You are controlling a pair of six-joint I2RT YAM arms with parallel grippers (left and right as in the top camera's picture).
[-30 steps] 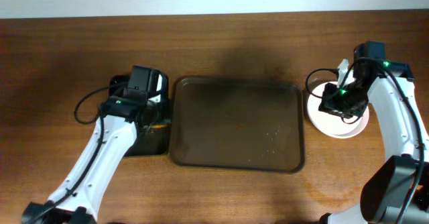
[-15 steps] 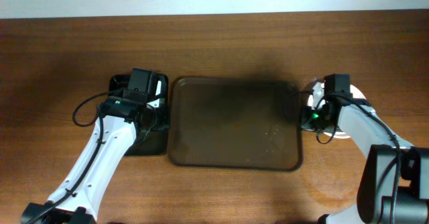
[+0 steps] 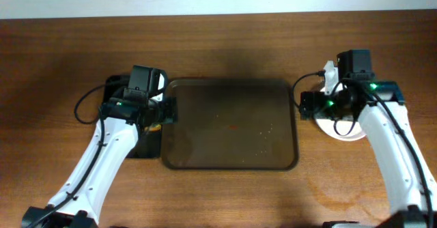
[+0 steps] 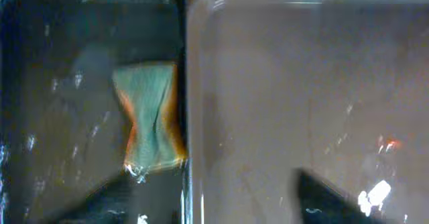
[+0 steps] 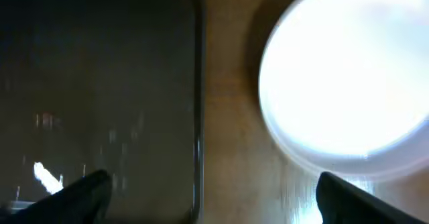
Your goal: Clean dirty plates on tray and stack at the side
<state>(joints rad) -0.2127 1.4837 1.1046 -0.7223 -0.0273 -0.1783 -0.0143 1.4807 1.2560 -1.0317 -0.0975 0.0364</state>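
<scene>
The brown tray [image 3: 232,129] lies mid-table with no plates on it, only a red speck and pale crumbs. White plates [image 3: 339,130] sit stacked on the table just right of it, partly under my right arm. In the right wrist view the top plate [image 5: 348,76] looks plain white. My left gripper [image 3: 166,110] stands open astride the tray's left rim [image 4: 189,117]. Both dark fingertips [image 4: 328,197] are apart from the rim. My right gripper [image 3: 302,105] is open too, with the tray's right rim [image 5: 198,117] between its fingers [image 5: 355,197].
A smaller black tray [image 3: 140,146] lies against the brown tray's left side, under my left arm. It holds a green and orange cloth [image 4: 151,123]. Bare wooden table lies in front of and behind the trays.
Both grippers have opened wide. The brown tray has slid a little to the left. My right gripper went from the plates to the tray's right rim.
</scene>
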